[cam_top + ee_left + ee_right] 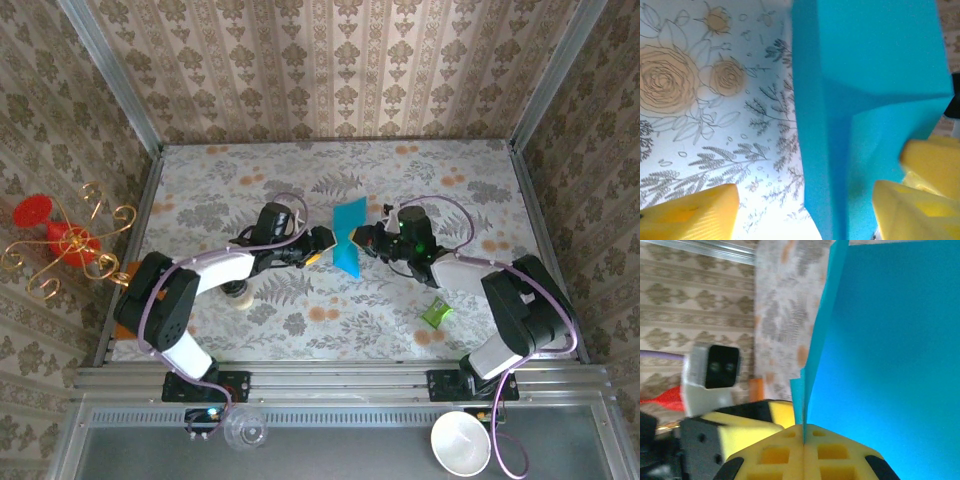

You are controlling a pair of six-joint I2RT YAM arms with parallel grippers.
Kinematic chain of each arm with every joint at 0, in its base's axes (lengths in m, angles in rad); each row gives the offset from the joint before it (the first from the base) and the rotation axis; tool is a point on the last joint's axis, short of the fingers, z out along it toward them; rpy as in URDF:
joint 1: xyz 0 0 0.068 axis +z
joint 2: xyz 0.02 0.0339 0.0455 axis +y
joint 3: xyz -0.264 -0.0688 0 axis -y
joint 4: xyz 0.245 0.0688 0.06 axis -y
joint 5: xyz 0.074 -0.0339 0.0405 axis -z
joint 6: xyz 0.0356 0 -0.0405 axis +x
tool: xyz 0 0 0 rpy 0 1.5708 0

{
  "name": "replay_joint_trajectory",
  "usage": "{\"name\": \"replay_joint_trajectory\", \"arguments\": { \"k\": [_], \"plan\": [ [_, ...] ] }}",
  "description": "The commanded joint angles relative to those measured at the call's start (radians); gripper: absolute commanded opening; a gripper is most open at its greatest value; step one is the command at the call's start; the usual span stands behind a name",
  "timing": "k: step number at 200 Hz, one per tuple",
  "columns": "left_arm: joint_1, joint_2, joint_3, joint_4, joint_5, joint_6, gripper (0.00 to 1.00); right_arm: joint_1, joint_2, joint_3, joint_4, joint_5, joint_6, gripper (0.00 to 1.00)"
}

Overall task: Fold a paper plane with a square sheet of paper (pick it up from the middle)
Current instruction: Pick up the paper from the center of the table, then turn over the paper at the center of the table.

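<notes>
Right wrist view, nearest first: your right gripper (803, 439) is clenched on the creased edge of the square sheet of paper (880, 350), which it holds aloft. Beyond, your left gripper (318, 243) is unclenched, the sheet loose between its spread fingers (690, 215). You look mid-fold; next, probably, take a fresh left hold and press the crease.

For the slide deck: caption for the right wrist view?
Right claw pinching the folded teal sheet, floral table behind.
</notes>
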Motion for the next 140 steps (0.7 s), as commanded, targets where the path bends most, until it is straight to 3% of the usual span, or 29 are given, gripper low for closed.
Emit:
{"name": "replay_joint_trajectory", "arguments": {
  "k": [1, 61, 140],
  "plan": [
    [-0.013, -0.048, -0.014, 0.070, 0.050, -0.027, 0.79, -0.003, -0.021, -0.016, 0.128, -0.073, 0.057, 0.07],
    [-0.024, -0.088, -0.001, 0.140, 0.097, -0.062, 0.75, -0.004, -0.012, -0.021, 0.221, -0.111, 0.129, 0.09],
    [-0.009, -0.081, -0.017, 0.224, 0.144, -0.100, 0.43, -0.022, -0.020, -0.052, 0.225, -0.119, 0.141, 0.11]
  ]
}}
